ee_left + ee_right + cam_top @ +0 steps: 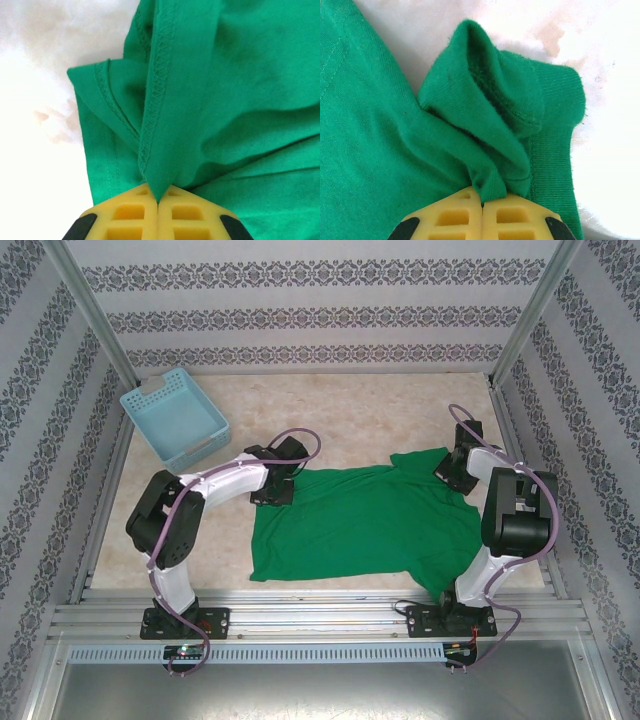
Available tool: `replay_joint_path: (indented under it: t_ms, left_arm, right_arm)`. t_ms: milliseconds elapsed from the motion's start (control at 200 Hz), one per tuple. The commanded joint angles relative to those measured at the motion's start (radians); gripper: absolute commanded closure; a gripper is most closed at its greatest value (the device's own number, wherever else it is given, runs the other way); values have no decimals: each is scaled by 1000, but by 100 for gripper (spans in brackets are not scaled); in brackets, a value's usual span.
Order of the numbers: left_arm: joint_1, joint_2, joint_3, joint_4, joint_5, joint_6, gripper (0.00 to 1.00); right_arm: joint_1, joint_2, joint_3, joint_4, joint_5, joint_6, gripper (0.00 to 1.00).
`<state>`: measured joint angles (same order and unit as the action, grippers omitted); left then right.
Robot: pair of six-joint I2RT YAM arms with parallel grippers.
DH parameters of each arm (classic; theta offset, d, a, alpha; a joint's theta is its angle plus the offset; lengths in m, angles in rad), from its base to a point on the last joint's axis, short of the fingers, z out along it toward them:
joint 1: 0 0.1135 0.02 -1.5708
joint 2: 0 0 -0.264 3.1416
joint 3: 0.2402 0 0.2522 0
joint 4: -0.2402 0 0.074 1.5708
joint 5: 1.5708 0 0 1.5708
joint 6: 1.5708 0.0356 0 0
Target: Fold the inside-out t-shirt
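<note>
Green t-shirt [365, 525] spread flat mid-table, pinched at both far corners.

Cloth lies on the pale marbled table [350, 410] between the two arms, seams showing. The left gripper [158, 201] is clamped on a stitched hem fold at the shirt's far-left corner, its yellow fingers [129, 215] pressed together with the cloth drawn up into them. The right gripper [481, 201] is closed on a bunched fold of ribbed edge at the far-right side. From above, both wrists cover the corners they hold, and the right arm's dark elbow overhangs the shirt's right edge. A light blue basket [173, 417] sits at the far left, well apart from the shirt.
</note>
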<state>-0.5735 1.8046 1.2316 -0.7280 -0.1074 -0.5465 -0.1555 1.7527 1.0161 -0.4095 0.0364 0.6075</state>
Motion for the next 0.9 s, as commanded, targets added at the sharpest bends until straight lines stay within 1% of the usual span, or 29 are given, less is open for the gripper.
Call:
replay_joint_path:
  t_ms: [0, 90, 155, 235, 335, 385, 555, 724, 814, 849, 899]
  left_arm:
    - [78, -134, -62, 112, 82, 41, 100]
    - [204, -246, -160, 305, 262, 30, 100]
    - [293, -297, -227, 459, 376, -2, 100]
    - [379, -291, -248, 580, 495, -43, 100]
    - [431, -244, -244, 690, 595, -103, 100]
    - [439, -226, -240, 726, 614, -123, 100]
    - [452, -200, -229, 768, 641, -142, 100]
    - [458, -183, -196, 713, 619, -106, 100]
    - [457, -156, -173, 682, 631, -96, 100]
    - [457, -146, -166, 672, 640, -96, 100]
    - [454, -132, -156, 652, 644, -95, 100]
  right_arm:
    - [-12, -34, 10, -11, 17, 15, 100]
    - [-14, -47, 20, -7, 12, 13, 100]
    - [-13, -54, 27, 4, 0, 9, 100]
    - [-13, -53, 42, 9, -17, 11, 100]
    - [-12, -41, 58, 5, -11, 11, 100]
    - [-13, -36, 63, 0, -2, 11, 100]
    - [-14, -23, 74, -6, 23, 8, 100]
    - [-15, -20, 91, -6, 19, -1, 100]
    - [-15, -14, 98, -5, 7, -10, 100]
    - [-15, -6, 109, -12, 0, -17, 94]
    - [-15, 3, 127, -31, -3, -24, 82]
